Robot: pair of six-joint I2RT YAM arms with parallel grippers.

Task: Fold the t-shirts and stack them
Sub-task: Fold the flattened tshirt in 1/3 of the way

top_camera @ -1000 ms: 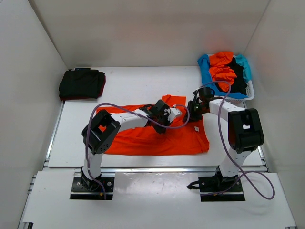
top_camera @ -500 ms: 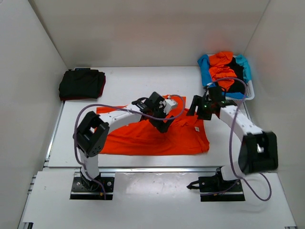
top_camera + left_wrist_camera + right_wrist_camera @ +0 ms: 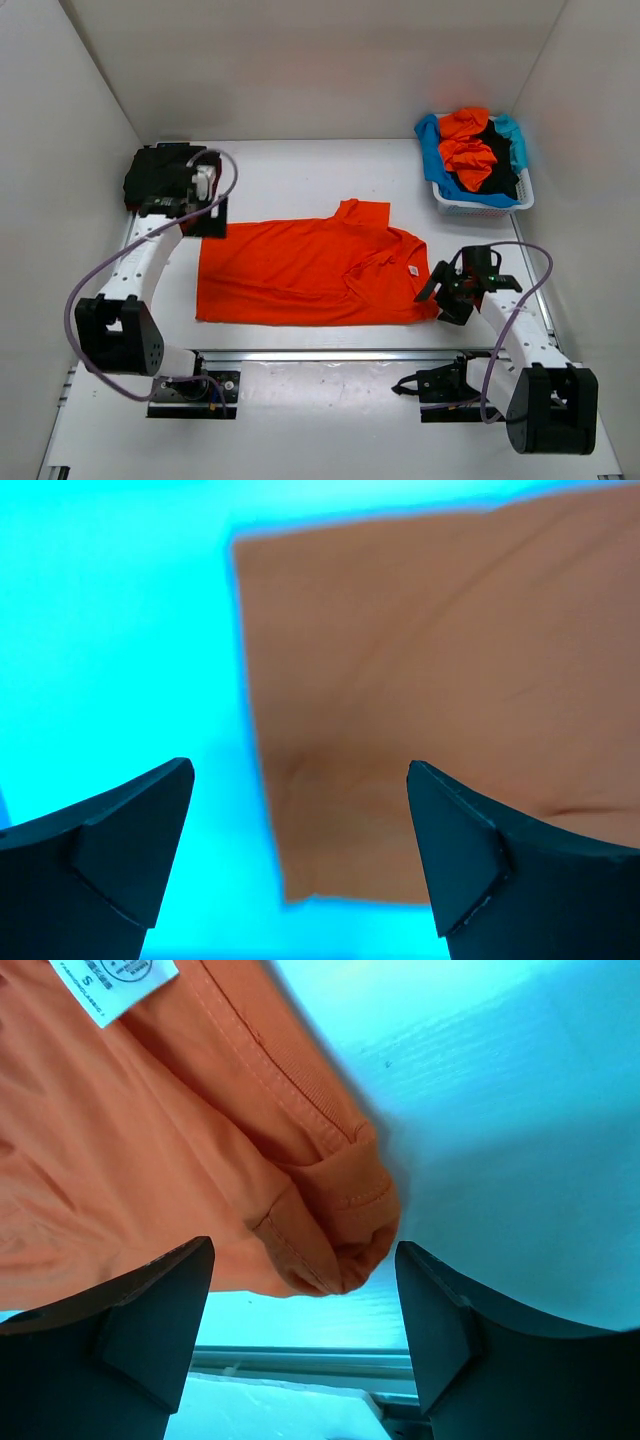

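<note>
A bright orange t-shirt (image 3: 310, 272) lies spread flat across the middle of the table, with a white label (image 3: 411, 270) near its right side. My left gripper (image 3: 207, 222) hovers open above the shirt's far-left corner. In the left wrist view that corner (image 3: 400, 730) shows between the empty fingers of the left gripper (image 3: 298, 772). My right gripper (image 3: 438, 297) is open at the near-right corner. There the right gripper (image 3: 302, 1250) straddles a bunched hem (image 3: 335, 1230) without closing on it. A folded black and dark red stack (image 3: 160, 178) sits at the far left.
A white lattice basket (image 3: 480, 203) at the far right holds crumpled orange, light blue and black shirts. A metal rail (image 3: 330, 353) runs along the table's near edge, close below the right gripper. White walls close in the left, right and back.
Both arms have pulled away from the shirt's middle, the left to its far-left corner, the right to its near-right corner. Both grippers opened and the shirt now lies flatter.
</note>
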